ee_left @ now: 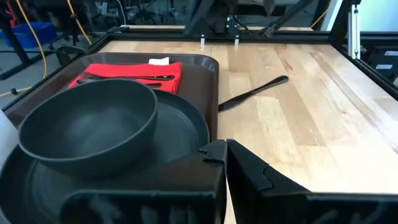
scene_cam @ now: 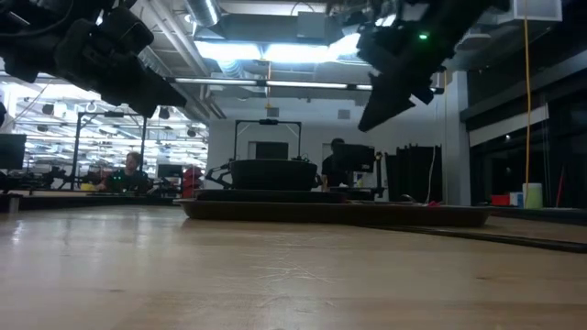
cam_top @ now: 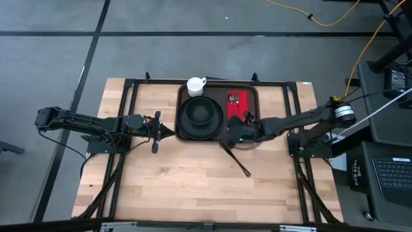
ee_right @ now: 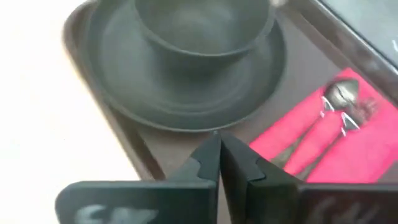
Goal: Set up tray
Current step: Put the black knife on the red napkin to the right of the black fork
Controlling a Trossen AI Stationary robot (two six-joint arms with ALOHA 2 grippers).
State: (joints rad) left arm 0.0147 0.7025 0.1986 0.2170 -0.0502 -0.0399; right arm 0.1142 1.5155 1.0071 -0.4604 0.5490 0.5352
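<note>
The dark brown tray lies on the far middle of the table. On it stand a round black plate with a black bowl, a white mug and a red napkin with a spoon and a fork on it. A black knife lies on the bare wood near the tray. My left gripper is shut and hovers at the tray's left near corner. My right gripper is shut and hovers over the tray's near rim, beside the napkin.
Black frame bars run along the table's left, right and far sides. Bare wood stretches over the whole near half. The low view shows both grippers raised well above the tabletop, and people sit in the room behind.
</note>
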